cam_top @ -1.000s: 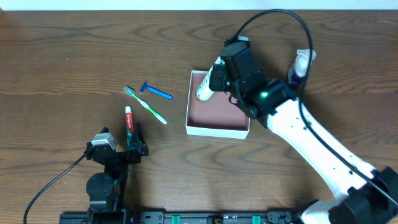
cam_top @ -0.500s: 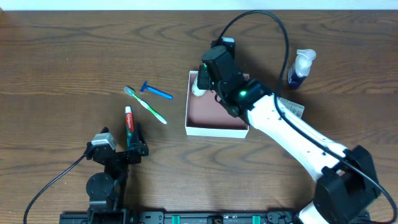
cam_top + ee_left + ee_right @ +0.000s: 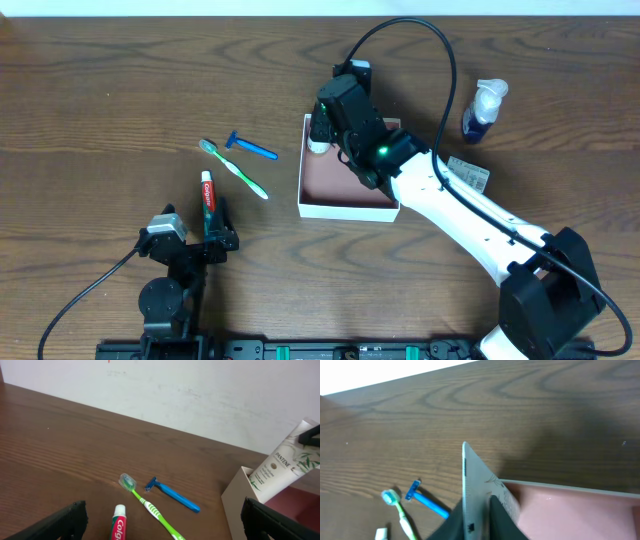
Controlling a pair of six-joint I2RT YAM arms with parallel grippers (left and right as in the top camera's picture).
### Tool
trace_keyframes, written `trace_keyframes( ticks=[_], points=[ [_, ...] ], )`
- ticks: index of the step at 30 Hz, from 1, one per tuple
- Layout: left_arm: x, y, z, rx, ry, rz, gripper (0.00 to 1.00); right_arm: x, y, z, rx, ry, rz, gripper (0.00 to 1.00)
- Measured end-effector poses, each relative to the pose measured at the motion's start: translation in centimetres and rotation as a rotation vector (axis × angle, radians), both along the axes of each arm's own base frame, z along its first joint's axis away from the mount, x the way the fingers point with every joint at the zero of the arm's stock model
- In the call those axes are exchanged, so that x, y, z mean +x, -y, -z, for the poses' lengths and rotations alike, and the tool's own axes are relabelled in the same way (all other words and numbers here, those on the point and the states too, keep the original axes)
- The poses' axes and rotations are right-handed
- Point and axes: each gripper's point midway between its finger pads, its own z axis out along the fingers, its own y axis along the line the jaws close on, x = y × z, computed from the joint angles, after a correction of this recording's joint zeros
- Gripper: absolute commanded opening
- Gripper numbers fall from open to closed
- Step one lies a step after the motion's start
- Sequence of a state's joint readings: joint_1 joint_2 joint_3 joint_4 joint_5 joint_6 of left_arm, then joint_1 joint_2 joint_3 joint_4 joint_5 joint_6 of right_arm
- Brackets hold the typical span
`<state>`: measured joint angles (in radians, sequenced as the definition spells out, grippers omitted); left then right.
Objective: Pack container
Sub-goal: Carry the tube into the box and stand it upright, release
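Right pincer (image 3: 321, 128) shifted left, white tube (image 3: 282, 462) now leaning in far-left corner of container (image 3: 345, 211) (grip: cannot tell) | left pincer (image 3: 213, 238) spread wide beside toothpaste (image 3: 208, 195) | toothbrush (image 3: 235, 168), razor (image 3: 250, 147) beyond | container mid bench (image 3: 100, 100) | spray bottle (image 3: 482, 108) farthest right.

Overhead camera: fixed above the table (image 3: 100, 80), facing straight down, distant enough to hold the whole working area. Left wrist camera: low near the table's front edge, facing across toward the back wall (image 3: 200, 390), at middling range from the toothbrush (image 3: 150, 510), razor (image 3: 172, 495) and container (image 3: 234, 502). Right wrist camera: close over the container's far-left corner, angled down and outward. All three views share toothbrush, razor and that corner.
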<state>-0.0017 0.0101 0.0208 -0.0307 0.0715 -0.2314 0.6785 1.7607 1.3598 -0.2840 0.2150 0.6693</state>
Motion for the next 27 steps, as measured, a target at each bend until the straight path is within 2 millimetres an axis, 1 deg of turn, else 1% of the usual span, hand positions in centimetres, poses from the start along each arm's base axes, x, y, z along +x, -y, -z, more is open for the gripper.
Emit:
trace_keyframes(
  ticks=[8, 15, 23, 25, 27],
  points=[
    [0.0, 0.0, 0.0, 0.000, 0.000, 0.000, 0.98, -0.5, -1.1, -0.3, 0.021, 0.003, -0.029, 0.44],
    [0.0, 0.0, 0.0, 0.000, 0.000, 0.000, 0.98, -0.4, -1.6, -0.6, 0.038, 0.014, -0.041, 0.58],
    [0.0, 0.0, 0.0, 0.000, 0.000, 0.000, 0.98, -0.9, -1.9, -0.5, 0.046, -0.010, -0.066, 0.61],
    [0.0, 0.0, 0.0, 0.000, 0.000, 0.000, 0.98, -1.1, -1.8, -0.9, 0.049, -0.008, -0.069, 0.62],
    [0.0, 0.0, 0.0, 0.000, 0.000, 0.000, 0.98, -1.5, -1.5, -1.8, 0.048, 0.002, -0.075, 0.63]
  ],
)
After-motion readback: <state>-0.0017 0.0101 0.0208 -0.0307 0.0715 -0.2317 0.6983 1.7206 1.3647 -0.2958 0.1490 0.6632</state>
